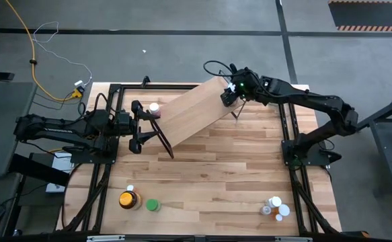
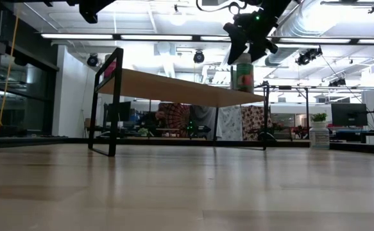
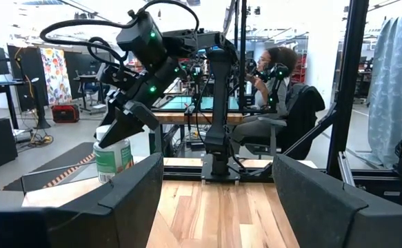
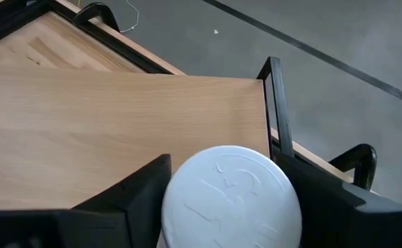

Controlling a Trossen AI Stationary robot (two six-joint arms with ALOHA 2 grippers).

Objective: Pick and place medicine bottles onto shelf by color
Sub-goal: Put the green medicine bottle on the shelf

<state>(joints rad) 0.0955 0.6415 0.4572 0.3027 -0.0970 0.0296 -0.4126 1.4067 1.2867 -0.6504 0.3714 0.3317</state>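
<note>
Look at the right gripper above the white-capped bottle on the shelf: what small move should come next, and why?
Probably open wider and lift straight up. The right gripper is over the shelf's end, its fingers flanking the white cap of the green-labelled bottle, which stands upright on the board. So the placement looks done. The left gripper waits open at the shelf's other end.

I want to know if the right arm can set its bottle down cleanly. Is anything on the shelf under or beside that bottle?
Nothing visible does. The right gripper has the white-capped bottle at the shelf's end, and the board around it looks bare. The only other bottle on it, another white-capped one, stands at the opposite end near the left gripper.
</note>
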